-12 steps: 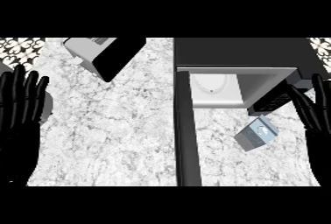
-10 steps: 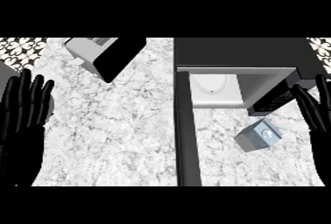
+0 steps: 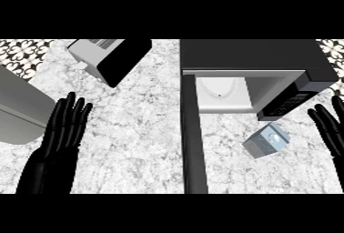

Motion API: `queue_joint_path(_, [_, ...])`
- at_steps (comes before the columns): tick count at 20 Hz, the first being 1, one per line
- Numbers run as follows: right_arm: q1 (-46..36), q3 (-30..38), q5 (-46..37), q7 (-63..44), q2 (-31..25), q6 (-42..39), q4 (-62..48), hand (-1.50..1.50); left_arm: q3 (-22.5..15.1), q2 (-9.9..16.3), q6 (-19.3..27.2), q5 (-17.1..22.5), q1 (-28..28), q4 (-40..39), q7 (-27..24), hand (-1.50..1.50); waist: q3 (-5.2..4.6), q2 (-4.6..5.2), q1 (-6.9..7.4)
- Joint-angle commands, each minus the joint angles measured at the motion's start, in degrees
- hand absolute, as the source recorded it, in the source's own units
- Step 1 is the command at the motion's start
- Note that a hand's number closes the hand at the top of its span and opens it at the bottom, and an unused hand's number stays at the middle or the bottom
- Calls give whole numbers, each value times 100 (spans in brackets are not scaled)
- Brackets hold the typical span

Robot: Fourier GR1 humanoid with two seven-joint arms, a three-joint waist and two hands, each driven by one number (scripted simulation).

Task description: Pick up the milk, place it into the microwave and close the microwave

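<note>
Resting with fingers spread, left hand (image 3: 62, 132) and right hand (image 3: 331, 127) are open, only the right one near the milk (image 3: 266, 141).

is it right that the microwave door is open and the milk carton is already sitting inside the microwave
Not quite. The microwave door is open, but the milk carton is not inside: the head view shows it lying on the counter in front of the open cavity, near the right hand. Neither hand holds it.

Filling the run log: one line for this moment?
milk: on counter, untouched | microwave: door open | left hand: open | right hand: open, beside milk
</note>
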State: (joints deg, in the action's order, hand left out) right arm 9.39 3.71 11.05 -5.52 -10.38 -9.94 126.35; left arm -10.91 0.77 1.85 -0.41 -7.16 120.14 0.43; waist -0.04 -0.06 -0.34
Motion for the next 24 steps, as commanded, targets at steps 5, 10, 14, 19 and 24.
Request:
queue_joint_path(5, [1306, 128, 130, 654, 211, -725, 169, -150, -987, -75, 625, -217, -439, -847, -923, -150, 4, -1, -2])
queue_joint_path(10, [1363, 565, 24, 1152, 155, -1064, -512, -150, -1836, -76, 1257, -619, -934, -729, -1253, -150, 4, 0, 27])
queue_joint_path(14, [1943, 531, -289, 1710, 410, -1279, -587, -150, -2388, -77, 1548, -714, -1249, -794, -1584, -150, 4, -4, 16])
queue_joint_path(19, [1536, 683, -880, 2530, 526, -1078, -1579, -150, -3228, -76, 2351, -1135, -1231, -799, -1352, -150, 7, -4, 32])
queue_joint_path(24, [1167, 527, -1289, 2836, 773, -851, -2319, -150, -3039, 87, 2097, -609, -1404, -1053, -1956, -150, 4, 1, 42])
